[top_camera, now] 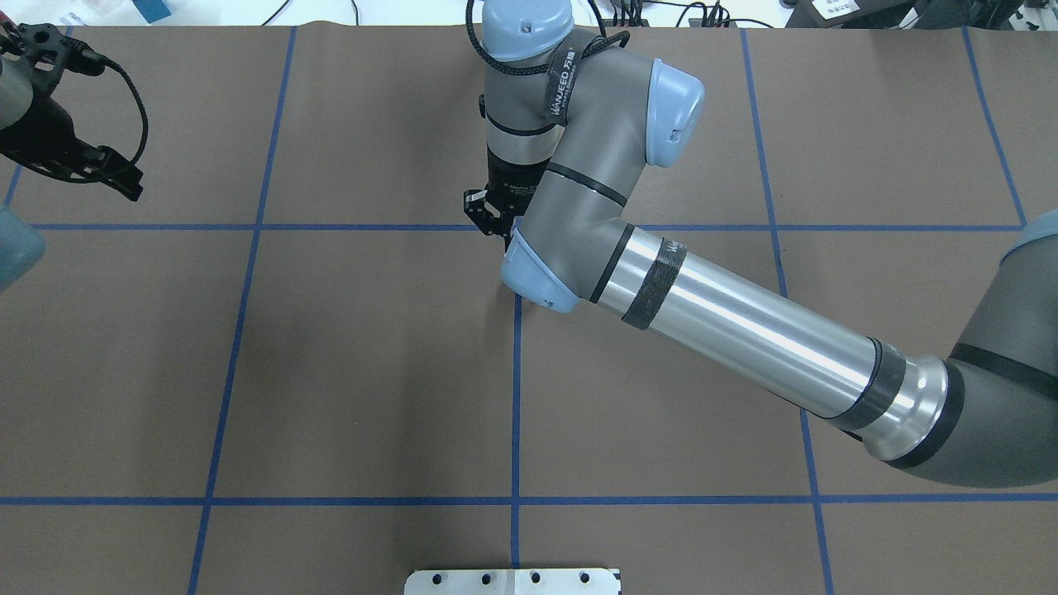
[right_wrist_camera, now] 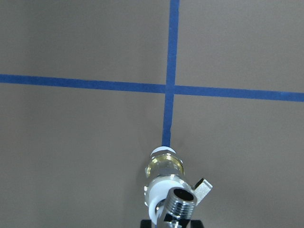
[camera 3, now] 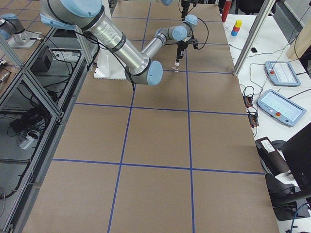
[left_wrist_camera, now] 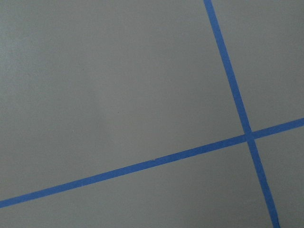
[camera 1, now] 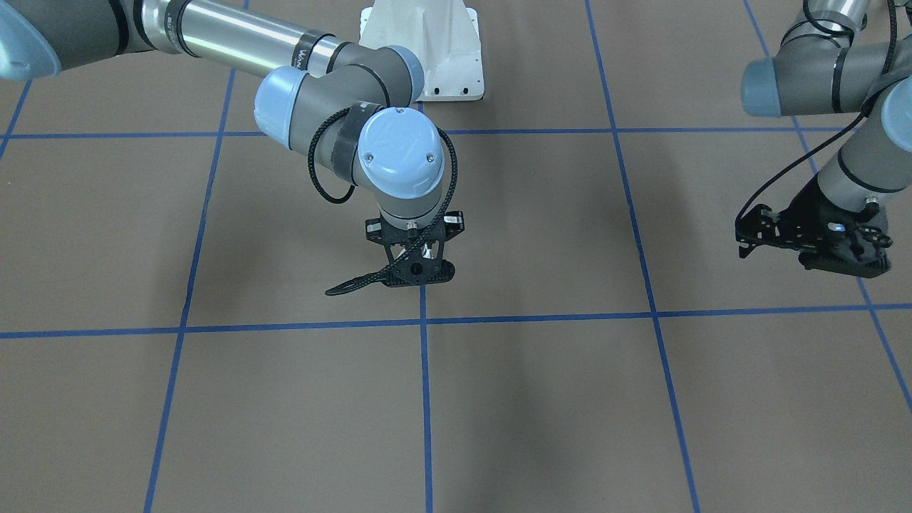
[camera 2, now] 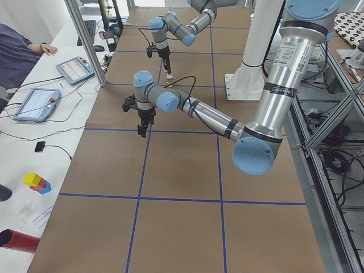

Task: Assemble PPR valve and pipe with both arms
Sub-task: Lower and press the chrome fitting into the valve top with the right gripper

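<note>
The PPR valve (right_wrist_camera: 164, 166), with a brass middle, white ends and a grey lever (right_wrist_camera: 202, 187), hangs from my right gripper (camera 1: 417, 274) just above a blue tape crossing. The silver pipe (right_wrist_camera: 181, 202) sits at the valve's near end, its open mouth facing the camera. The right gripper is shut on this piece; in the overhead view the gripper (top_camera: 492, 215) is mostly hidden under its arm. My left gripper (camera 1: 812, 246) hangs off to the side over the table, away from its corners. It is empty, with its jaws apart. The left wrist view shows only bare table.
The white bolted pedestal (camera 1: 424, 50) stands at the robot's side of the table. Blue tape lines (camera 1: 426, 399) grid the brown surface. Touch panels (camera 2: 34, 102) and coloured blocks (camera 2: 37, 183) lie on the side bench, beyond an aluminium post (camera 2: 85, 40).
</note>
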